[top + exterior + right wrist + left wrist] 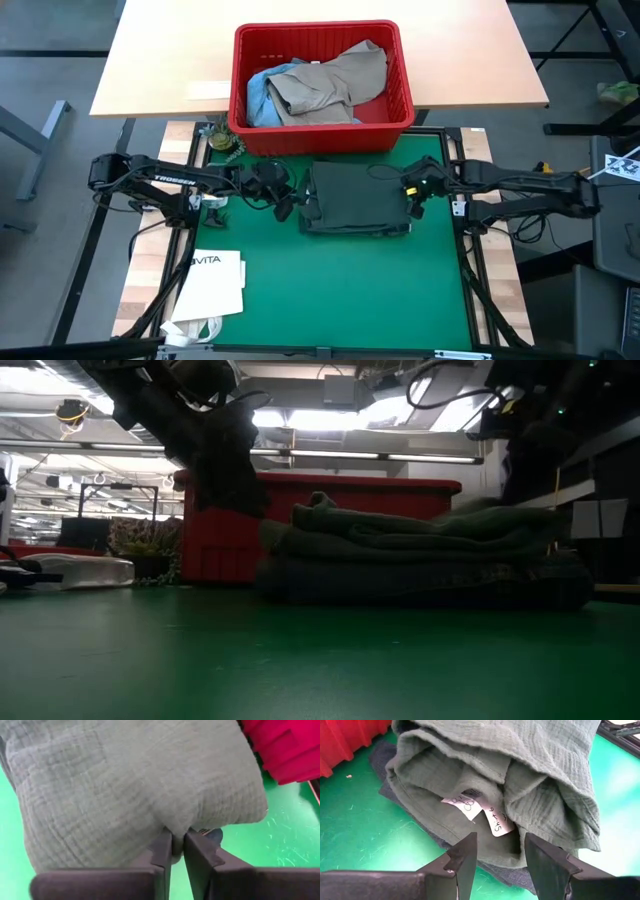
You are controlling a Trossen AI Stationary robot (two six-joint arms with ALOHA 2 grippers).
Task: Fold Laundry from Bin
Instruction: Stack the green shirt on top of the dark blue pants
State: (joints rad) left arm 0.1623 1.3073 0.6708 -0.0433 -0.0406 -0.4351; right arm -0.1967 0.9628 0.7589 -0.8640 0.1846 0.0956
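Laundry: two folded garments (357, 198), two binned (318, 85)

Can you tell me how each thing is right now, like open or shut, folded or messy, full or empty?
Green shirt: folded, lying on a dark garment on the green mat.
Red bin: still holds a tan garment and a blue one, both crumpled.
Left end effector: open, empty, at the shirt's edge.
Right end effector: nearly shut, pinching the shirt's edge.
White paper bag: lying flat.

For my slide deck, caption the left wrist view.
Open left claw faces the folded green shirt and its tags.
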